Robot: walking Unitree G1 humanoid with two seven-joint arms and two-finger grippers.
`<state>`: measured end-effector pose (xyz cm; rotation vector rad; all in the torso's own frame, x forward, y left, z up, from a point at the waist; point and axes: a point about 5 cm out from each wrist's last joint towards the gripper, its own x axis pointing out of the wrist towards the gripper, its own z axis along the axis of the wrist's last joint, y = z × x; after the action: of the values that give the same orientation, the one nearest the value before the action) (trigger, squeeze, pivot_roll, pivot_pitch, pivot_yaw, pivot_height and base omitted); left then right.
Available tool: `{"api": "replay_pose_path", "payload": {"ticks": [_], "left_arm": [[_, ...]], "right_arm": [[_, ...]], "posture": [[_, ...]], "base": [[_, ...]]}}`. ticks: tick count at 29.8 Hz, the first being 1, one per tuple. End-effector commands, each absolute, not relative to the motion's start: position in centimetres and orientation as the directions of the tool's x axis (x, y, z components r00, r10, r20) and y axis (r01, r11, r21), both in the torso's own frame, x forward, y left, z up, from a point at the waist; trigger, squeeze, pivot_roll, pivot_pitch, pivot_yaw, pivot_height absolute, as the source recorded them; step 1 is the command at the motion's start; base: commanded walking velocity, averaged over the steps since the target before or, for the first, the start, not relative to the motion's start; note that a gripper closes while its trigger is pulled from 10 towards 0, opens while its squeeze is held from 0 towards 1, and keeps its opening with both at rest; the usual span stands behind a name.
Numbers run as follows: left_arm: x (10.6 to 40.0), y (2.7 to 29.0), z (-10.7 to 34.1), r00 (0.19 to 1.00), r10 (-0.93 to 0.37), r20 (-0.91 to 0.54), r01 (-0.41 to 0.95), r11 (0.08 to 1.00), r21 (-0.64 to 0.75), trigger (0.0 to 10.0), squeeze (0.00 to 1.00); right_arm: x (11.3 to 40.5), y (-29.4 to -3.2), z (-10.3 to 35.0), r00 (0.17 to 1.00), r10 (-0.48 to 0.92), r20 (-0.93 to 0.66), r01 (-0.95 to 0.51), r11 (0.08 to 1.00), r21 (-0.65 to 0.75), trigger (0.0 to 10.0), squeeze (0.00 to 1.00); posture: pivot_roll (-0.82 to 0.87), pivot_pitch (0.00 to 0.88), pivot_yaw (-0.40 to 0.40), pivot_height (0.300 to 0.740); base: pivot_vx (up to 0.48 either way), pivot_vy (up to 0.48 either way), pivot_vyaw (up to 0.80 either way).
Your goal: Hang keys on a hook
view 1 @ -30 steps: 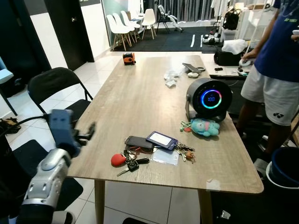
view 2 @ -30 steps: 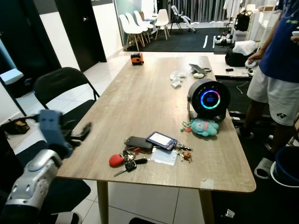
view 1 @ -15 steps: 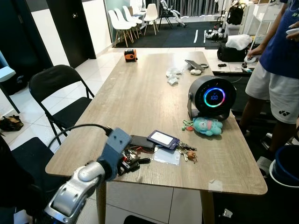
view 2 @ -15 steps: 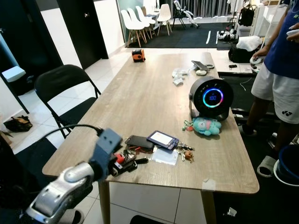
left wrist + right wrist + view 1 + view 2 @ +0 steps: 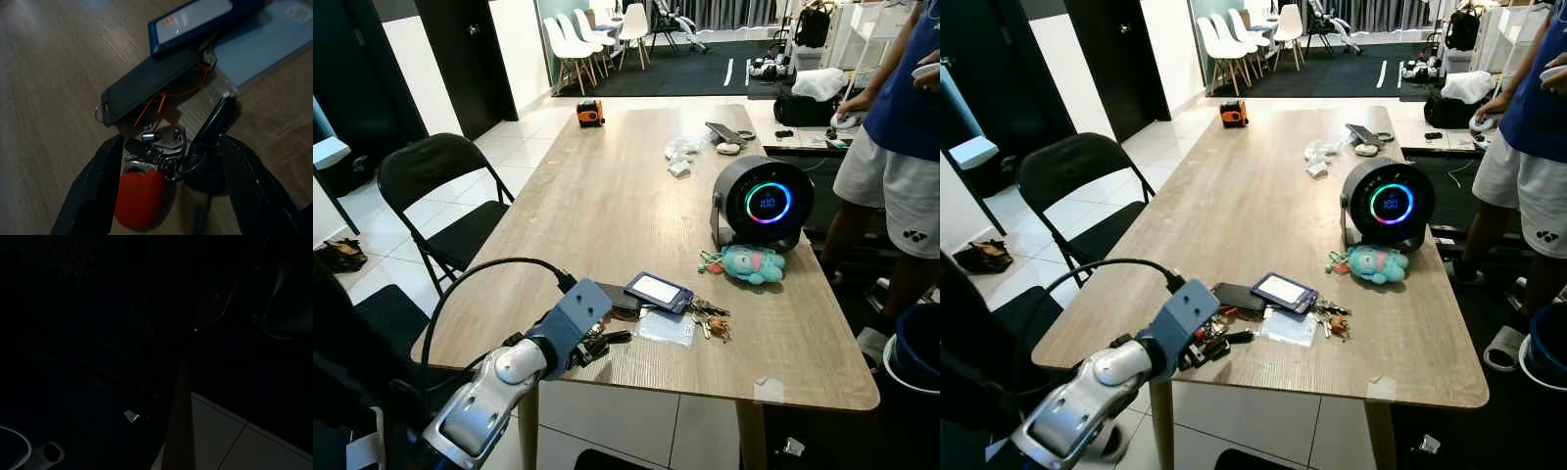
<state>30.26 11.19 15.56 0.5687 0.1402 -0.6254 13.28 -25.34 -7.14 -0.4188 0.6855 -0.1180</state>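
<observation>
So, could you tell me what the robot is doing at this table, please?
The robot's left tool is down at the near edge of the wooden table, its open fingers straddling a bunch of keys with a red heart-shaped fob. Nothing is gripped yet. The keys lie beside a black tag holder and a blue card holder. A person stands by the table's far right side.

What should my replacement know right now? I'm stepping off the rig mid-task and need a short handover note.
Left gripper: open, low over the table near its front edge, fingers straddling the key bunch with the red heart fob and black car key.
Right gripper: arm hangs idle, wrist view too dark to judge.
Keys lie beside a black tag holder and blue card holder; a second key bunch lies further right.
Done: approach. Left: close, lift, find a hook, hang.
</observation>
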Motion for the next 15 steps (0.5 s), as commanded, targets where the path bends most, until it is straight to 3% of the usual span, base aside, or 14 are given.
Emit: {"api": "replay_pose_path", "payload": {"ticks": [1,6,7,8,15], "left_arm": [[30.1,11.5,14.6,0.802,-0.5,-0.327,0.596,0.633,0.495,7.6,0.0],[30.2,11.4,14.0,0.806,-0.491,-0.331,0.591,0.634,0.498,7.3,0.0],[30.4,11.5,13.7,0.811,-0.483,-0.331,0.585,0.636,0.503,6.8,0.0],[30.4,11.5,13.6,0.812,-0.48,-0.332,0.582,0.633,0.51,5.3,0.0],[30.5,11.7,13.1,0.818,-0.469,-0.334,0.574,0.627,0.527,3.5,0.0]], "right_arm": [[12.9,-25.2,-7.3,0.764,-0.241,-0.598,-0.031,0.913,-0.407,10.0,0.0],[12.9,-25.2,-7.3,0.765,-0.239,-0.598,-0.034,0.912,-0.409,10.0,0.0],[13.0,-25.3,-7.3,0.766,-0.239,-0.597,-0.035,0.912,-0.41,10.0,0.0],[13.0,-25.3,-7.3,0.767,-0.239,-0.596,-0.035,0.911,-0.41,10.0,0.0],[13.1,-25.4,-7.2,0.768,-0.239,-0.594,-0.036,0.91,-0.412,10.0,0.0]], "posture": [[-0.03,0.15,0.119,0.74],[-0.03,0.15,0.115,0.74],[-0.03,0.151,0.113,0.74],[-0.03,0.152,0.111,0.74],[-0.03,0.152,0.109,0.74]], "base": [[0.0,0.0,0.0],[0.0,0.0,0.0],[0.0,0.0,0.0],[0.0,0.0,0.0],[0.0,0.0,0.0]]}}
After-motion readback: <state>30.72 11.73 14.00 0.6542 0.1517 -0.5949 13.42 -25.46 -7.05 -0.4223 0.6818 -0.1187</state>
